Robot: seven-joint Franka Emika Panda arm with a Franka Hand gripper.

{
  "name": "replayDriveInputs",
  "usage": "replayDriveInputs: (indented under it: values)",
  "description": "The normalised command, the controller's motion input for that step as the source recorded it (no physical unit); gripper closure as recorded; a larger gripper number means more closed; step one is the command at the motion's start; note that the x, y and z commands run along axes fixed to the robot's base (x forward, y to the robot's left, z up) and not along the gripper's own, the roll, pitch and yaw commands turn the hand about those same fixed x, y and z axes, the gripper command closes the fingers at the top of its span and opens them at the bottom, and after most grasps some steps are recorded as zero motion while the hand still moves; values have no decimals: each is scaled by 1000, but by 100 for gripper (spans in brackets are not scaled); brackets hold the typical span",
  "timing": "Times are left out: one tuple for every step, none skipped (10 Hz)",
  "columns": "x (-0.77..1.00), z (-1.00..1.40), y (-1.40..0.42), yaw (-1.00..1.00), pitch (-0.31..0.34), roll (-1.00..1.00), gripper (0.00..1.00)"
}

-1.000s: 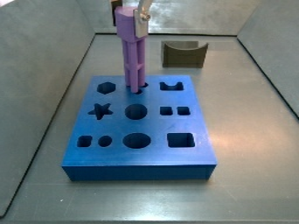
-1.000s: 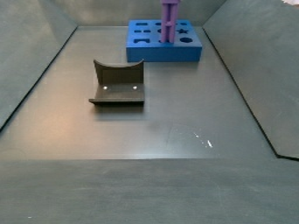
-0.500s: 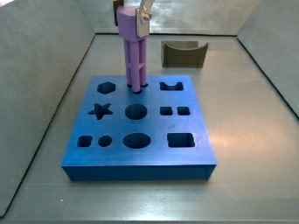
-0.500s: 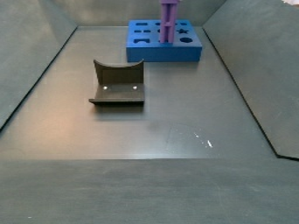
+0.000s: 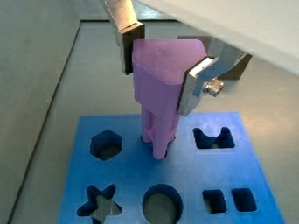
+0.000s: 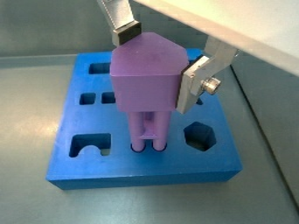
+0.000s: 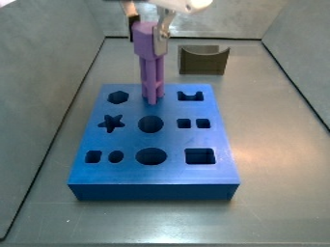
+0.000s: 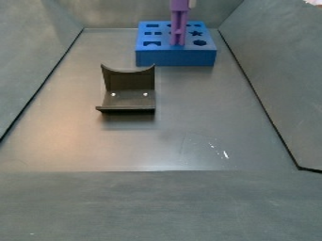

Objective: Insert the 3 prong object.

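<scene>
Your gripper fingers are clamping the 3 prong object upright with its prongs lowered into its block slot.

A robotics lab test cell, not a home or shop. A bare grey metal floor is boxed in by plain grey walls. On it sits a blue block cut with shaped holes: a star, a hexagon, circles and squares. Near the block stands an olive-brown notched block. Above the blue block, the gripper of the robot arm clamps the lilac 3 prong object upright, its lower end at a hole in the block.
</scene>
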Motion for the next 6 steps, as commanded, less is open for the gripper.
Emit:
replayDriveInputs:
  values:
    - [97,-583,0,-71,-121,49,100]
    - [189,-597,0,-126,-96,79,100]
    - [169,-526,0,-163,-73,79,100]
    - [100,-303,0,-229,-93,14,100]
    - [0,0,0,0,-13,-20,100]
    - [0,0,0,0,0,0,100]
